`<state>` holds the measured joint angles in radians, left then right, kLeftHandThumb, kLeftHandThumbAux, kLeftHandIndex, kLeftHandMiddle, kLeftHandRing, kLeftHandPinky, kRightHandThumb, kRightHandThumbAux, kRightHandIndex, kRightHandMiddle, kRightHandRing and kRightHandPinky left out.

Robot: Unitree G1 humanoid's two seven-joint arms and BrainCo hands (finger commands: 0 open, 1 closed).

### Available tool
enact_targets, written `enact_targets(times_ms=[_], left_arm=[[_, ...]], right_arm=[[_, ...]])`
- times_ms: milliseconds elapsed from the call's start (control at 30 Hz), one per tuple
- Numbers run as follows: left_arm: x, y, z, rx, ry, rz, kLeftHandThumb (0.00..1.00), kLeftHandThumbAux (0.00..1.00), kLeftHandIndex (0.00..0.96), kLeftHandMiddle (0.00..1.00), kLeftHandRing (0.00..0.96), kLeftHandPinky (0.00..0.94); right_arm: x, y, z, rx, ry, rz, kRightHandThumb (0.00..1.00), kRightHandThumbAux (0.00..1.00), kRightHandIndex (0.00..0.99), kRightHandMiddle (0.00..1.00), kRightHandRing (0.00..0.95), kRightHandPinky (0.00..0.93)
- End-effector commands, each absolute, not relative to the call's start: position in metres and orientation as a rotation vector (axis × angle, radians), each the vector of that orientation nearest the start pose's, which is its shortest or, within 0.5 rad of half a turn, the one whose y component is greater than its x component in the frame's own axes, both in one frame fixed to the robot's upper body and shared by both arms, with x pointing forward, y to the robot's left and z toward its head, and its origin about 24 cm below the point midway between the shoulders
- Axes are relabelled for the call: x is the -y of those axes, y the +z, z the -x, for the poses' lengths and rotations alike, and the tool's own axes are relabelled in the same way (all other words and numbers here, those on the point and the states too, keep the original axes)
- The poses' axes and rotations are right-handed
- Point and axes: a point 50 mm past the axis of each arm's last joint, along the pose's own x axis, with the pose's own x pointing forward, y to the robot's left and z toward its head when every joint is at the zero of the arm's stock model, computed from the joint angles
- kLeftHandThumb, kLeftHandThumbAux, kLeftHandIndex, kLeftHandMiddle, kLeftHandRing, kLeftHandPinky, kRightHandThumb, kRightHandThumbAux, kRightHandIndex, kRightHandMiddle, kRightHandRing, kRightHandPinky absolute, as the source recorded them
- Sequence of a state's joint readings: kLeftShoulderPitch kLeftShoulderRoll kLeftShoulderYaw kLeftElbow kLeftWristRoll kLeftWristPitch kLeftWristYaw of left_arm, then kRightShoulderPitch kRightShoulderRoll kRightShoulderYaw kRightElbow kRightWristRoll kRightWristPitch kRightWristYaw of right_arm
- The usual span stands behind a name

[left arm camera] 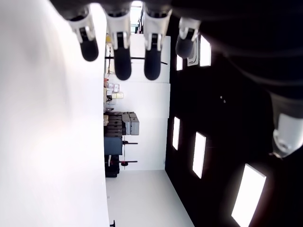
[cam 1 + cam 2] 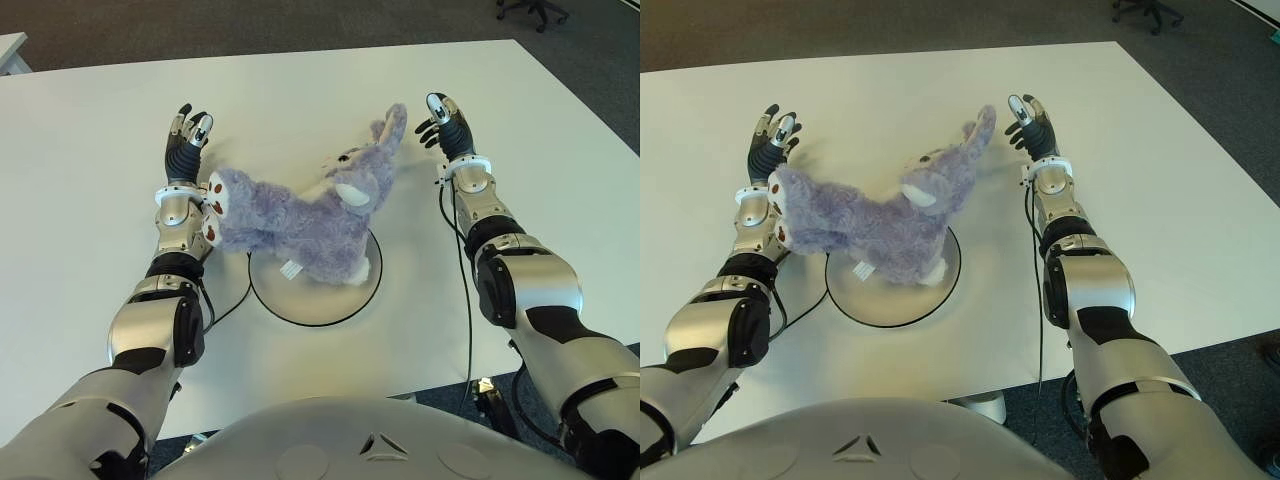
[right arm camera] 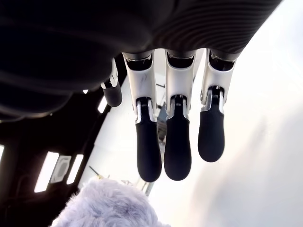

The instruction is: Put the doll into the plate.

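- On the white table [image 2: 300, 100], the purple doll [image 2: 300, 215] lies partly over the round plate [image 2: 330, 310].
- Left hand [image 2: 185, 145] at 9 o'clock, fingers spread, empty.
- Right hand [image 2: 445, 125] at 2 o'clock, fingers half curled, empty.

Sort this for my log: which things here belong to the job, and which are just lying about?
Job: doll, lying partly over the plate; left hand and right hand, both empty beside it.
Lying about: table; office chair behind.
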<state>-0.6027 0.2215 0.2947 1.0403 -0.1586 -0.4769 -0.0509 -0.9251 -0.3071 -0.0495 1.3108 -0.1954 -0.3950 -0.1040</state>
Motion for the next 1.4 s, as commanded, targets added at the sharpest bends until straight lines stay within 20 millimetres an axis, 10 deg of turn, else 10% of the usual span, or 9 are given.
enact_targets(times_ms=[33, 200, 1400], left_arm=[[-0.232, 0.009, -0.324, -0.057, 0.240, 0.092, 0.000, 0.474, 0.085, 0.167, 0.148, 0.078], [-0.232, 0.009, -0.323, -0.060, 0.242, 0.095, 0.000, 0.472, 0.080, 0.172, 0.155, 0.084], [-0.235, 0.007, -0.319, -0.048, 0.256, 0.113, 0.000, 0.473, 0.055, 0.194, 0.171, 0.067]], right_arm=[[0.192, 0.078, -0.388, -0.055, -0.157, 0.369, 0.000, 0.324, 0.000, 0.078, 0.107, 0.155], [0.192, 0.076, -0.389, -0.085, -0.151, 0.379, 0.000, 0.363, 0.000, 0.002, 0.003, 0.004], [0.190, 0.066, -0.383, -0.086, -0.133, 0.343, 0.000, 0.387, 0.000, 0.000, 0.000, 0.000]])
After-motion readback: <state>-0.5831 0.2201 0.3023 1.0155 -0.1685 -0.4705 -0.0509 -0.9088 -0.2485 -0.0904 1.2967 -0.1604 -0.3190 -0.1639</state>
